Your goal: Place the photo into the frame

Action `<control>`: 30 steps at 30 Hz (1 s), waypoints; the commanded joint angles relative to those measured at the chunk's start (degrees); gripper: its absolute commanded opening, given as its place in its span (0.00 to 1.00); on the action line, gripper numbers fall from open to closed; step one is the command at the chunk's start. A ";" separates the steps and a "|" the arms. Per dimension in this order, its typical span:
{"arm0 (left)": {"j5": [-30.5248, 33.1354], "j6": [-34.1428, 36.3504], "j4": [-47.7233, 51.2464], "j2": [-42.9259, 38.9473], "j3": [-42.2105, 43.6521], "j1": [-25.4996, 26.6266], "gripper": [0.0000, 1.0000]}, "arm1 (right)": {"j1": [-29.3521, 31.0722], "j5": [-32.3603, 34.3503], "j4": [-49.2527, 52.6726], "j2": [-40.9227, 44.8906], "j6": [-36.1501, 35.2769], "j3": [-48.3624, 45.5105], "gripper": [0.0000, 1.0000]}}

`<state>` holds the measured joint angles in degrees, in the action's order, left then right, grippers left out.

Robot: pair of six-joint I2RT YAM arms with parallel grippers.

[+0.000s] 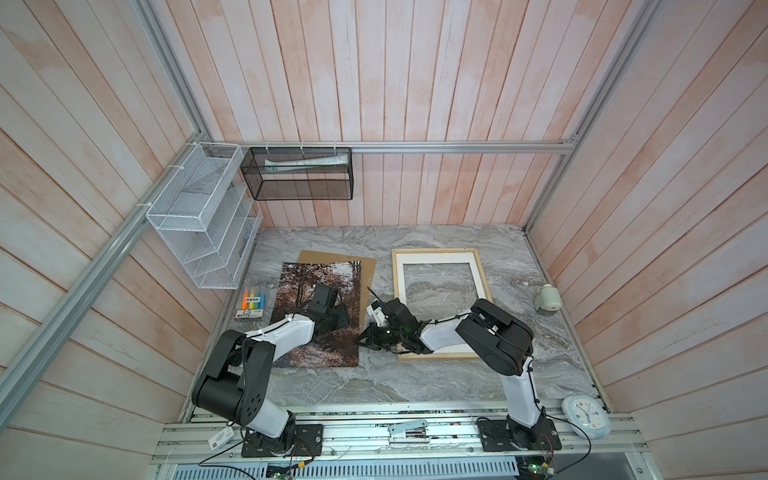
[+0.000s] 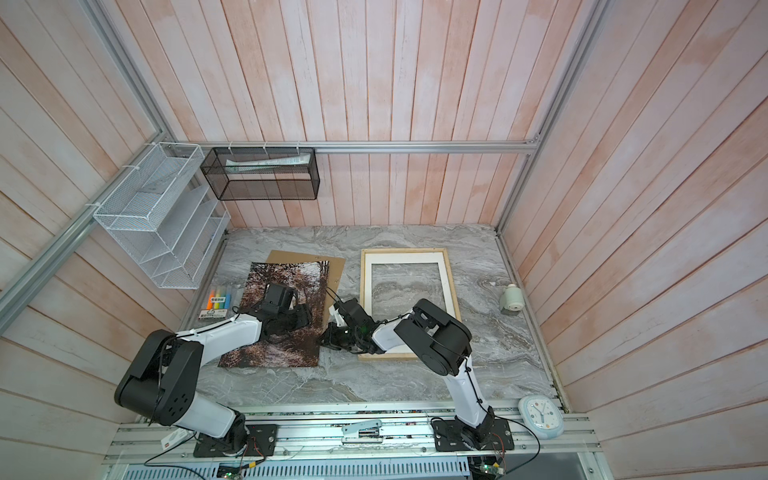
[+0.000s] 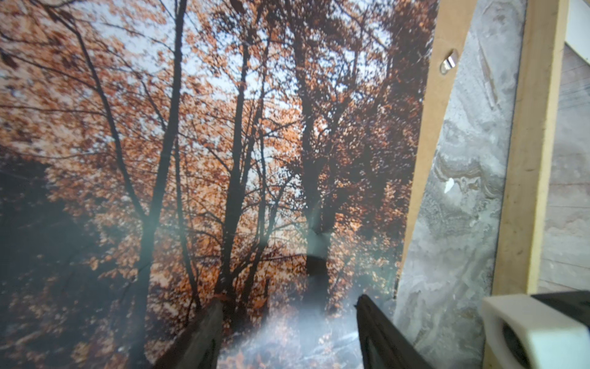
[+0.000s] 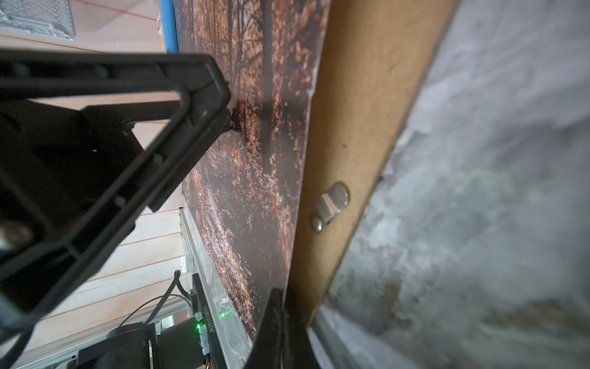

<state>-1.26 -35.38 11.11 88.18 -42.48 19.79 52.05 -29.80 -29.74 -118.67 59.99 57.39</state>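
White wire mesh forms the tiered rack (image 1: 199, 216) hung on the left wall. Beside it a box-shaped black mesh basket (image 1: 297, 178) holds a pale flat packet (image 1: 305, 162) in its upper part. Below them, on the grey veined marble table (image 1: 415, 382), lies a clear pack of coloured markers (image 1: 251, 303). Just right of it is the photo (image 1: 299, 291), a thin glossy rectangle of orange-brown leaves and dark trunks. It lies on the left half of the table, its far end overlapping a plain brown board (image 1: 366, 274) of matt fibre with a small metal turn clip (image 4: 330, 204) near its edge. The photo is outside the frame, with a strip of marble between them. The left gripper (image 3: 287, 332) is released, its two black fingers (image 3: 204, 335) standing apart over the middle of the print, tips down at its surface. The right gripper (image 4: 281, 306) is clenched, its thin fingers pinching the photo's right edge beside the board. Further right the frame (image 1: 436, 251), made of thin strips of pale raw wood, lies flat with a white mat (image 1: 436, 259) inside it and marble showing through the opening. Near the right wall sits a small rounded white gadget (image 1: 547, 300), and at the near right corner a round pale-blue clock (image 1: 586, 415)
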 commanded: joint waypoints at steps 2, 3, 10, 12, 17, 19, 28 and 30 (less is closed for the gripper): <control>0.11 0.66 2.47 0.17 -3.26 0.51 0.68 | -0.37 2.45 3.68 3.39 -4.64 2.31 0.03; 0.15 0.82 2.60 0.19 -3.68 0.51 0.68 | -0.37 2.71 4.40 3.76 -5.37 2.70 0.02; 2.55 3.31 6.24 0.18 -9.20 1.33 0.73 | -0.46 5.99 13.88 6.82 -11.94 5.97 0.00; 4.21 4.18 7.41 0.15 -11.32 1.94 0.74 | -0.46 6.61 15.09 7.69 -12.75 6.19 0.01; 6.51 6.54 9.37 1.23 -17.32 2.53 0.75 | -0.54 7.50 17.00 8.81 -13.80 6.66 0.01; 6.79 7.84 10.46 2.54 -20.20 2.69 0.74 | -0.55 7.90 17.11 9.11 -13.84 6.42 0.01; 8.77 13.21 17.50 12.18 -33.86 3.41 0.74 | -0.49 9.10 18.94 9.51 -14.81 6.64 0.00; 9.86 13.93 19.28 14.52 -37.69 3.65 0.74 | -0.46 9.32 19.06 9.60 -15.01 6.63 0.01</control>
<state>6.55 -24.47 26.41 100.33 -76.25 23.05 51.81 -21.91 -12.43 -111.11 46.37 62.96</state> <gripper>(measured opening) 0.740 0.045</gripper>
